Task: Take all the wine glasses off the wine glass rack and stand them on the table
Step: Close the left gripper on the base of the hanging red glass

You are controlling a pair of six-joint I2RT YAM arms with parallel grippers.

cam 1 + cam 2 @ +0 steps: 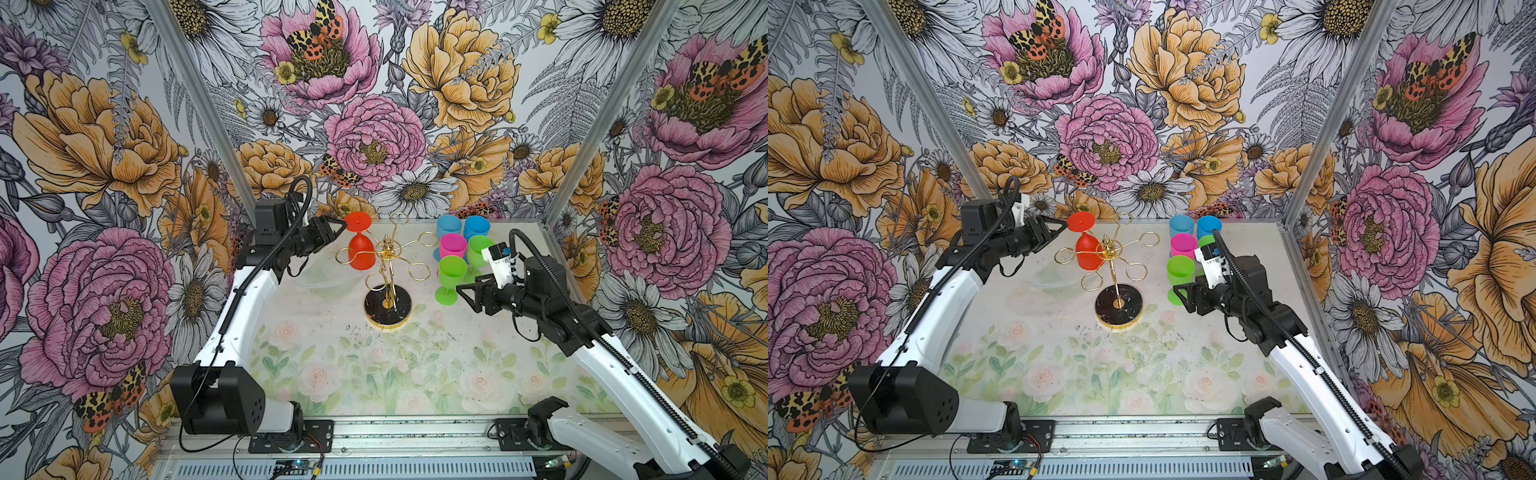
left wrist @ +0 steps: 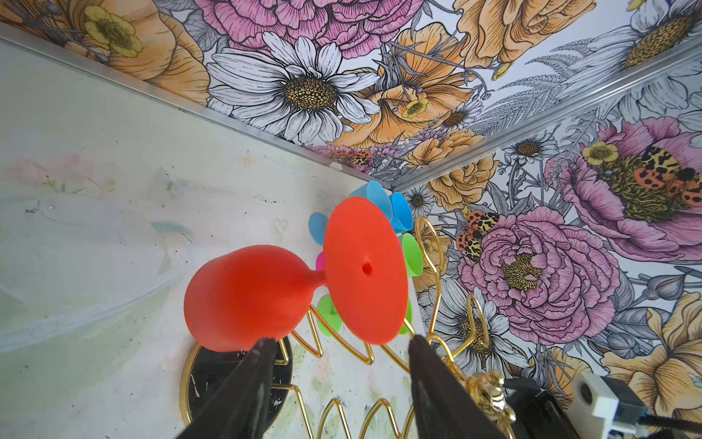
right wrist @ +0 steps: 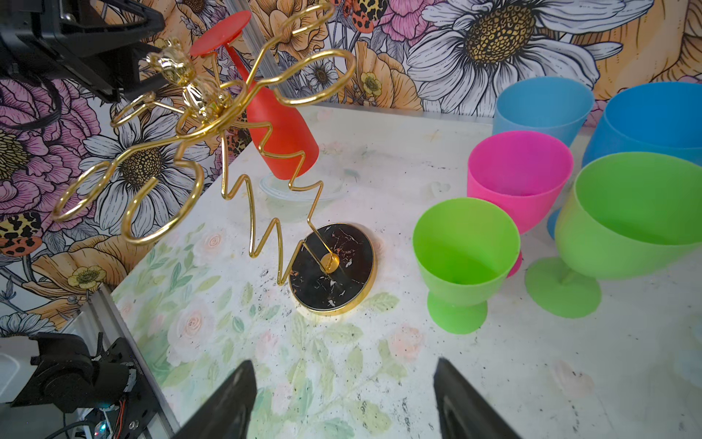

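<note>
A red wine glass (image 1: pixel 361 253) (image 1: pixel 1089 254) hangs upside down from a left loop of the gold wire wine glass rack (image 1: pixel 388 266) (image 1: pixel 1109 249), foot up. My left gripper (image 1: pixel 340 227) (image 1: pixel 1064 226) is level with the red foot at its left edge. In the left wrist view the left gripper (image 2: pixel 340 341) is open. One fingertip (image 2: pixel 262 353) sits at the bowl's (image 2: pixel 247 296) edge, while its other fingertip is by the foot (image 2: pixel 364 270); nothing lies between them. My right gripper (image 1: pixel 466 297) (image 3: pixel 343 365) is open above bare table, right of the rack's black base (image 3: pixel 334 277).
Several upright glasses stand at the back right: blue (image 1: pixel 449 226), pink (image 1: pixel 453 245) and green (image 1: pixel 452 274) (image 3: pixel 465 247). A pale curved shape is printed on the table left of the rack base (image 1: pixel 387 309). Flowered walls close in the back and both sides.
</note>
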